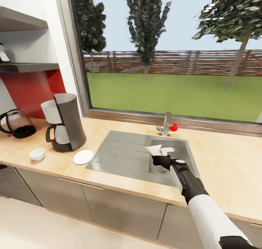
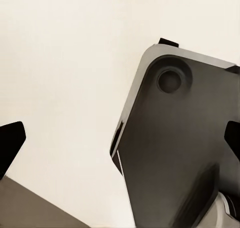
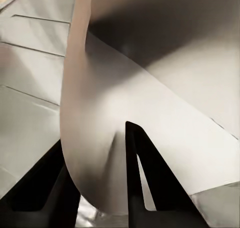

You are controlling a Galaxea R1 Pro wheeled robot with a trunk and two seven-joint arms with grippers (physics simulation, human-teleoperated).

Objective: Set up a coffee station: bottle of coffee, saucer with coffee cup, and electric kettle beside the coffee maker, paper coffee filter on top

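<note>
- Desk [image 1: 225, 161]: coffee maker [image 1: 67, 123] at left, kettle [image 1: 16, 124] beside it; cup [image 1: 36, 154] and saucer [image 1: 83, 156] apart.
- Right claw [image 1: 160, 151]: grasping filter [image 1: 154, 149] over sink [image 1: 120, 156], likely for carrying to maker.
- Left claw: state cannot be told.

White paper coffee filter [image 1: 154, 149], saucer [image 1: 83, 156], coffee cup [image 1: 36, 154] — light-wood kitchen countertop [image 1: 225, 168].

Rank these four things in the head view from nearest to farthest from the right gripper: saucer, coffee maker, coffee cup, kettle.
From the right gripper, which holds the paper filter over the sink:
1. Saucer, on the counter just beside the sink.
2. Coffee maker, behind the saucer.
3. Coffee cup, farther along near the front edge.
4. Kettle, at the far end by the wall.
</note>
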